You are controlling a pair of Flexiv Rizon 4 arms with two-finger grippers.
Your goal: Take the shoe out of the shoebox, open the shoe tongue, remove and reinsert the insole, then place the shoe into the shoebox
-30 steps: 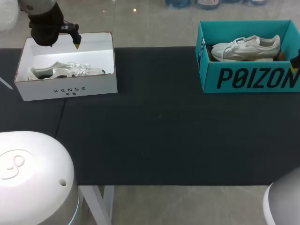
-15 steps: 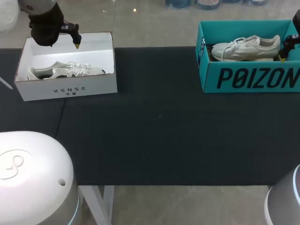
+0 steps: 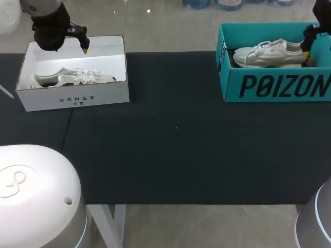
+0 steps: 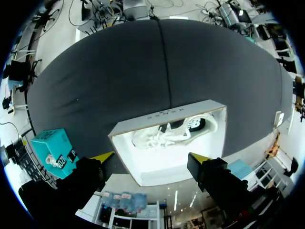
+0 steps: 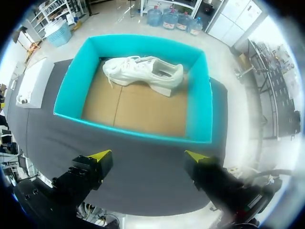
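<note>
Two boxes sitting well apart on one dark table (image 3: 176,155), pale shoe (image 3: 72,78) lying in the white box (image 3: 72,97), white shoe (image 3: 269,53) lying in the teal box (image 3: 274,87), left gripper (image 4: 150,157) hovering over the white box, right gripper (image 5: 147,155) over the teal box, both with fingers spread and holding nothing.

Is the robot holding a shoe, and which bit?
No, nothing is held. The left gripper hangs open above the white shoebox, and the right gripper hangs open above the teal shoebox.
</note>
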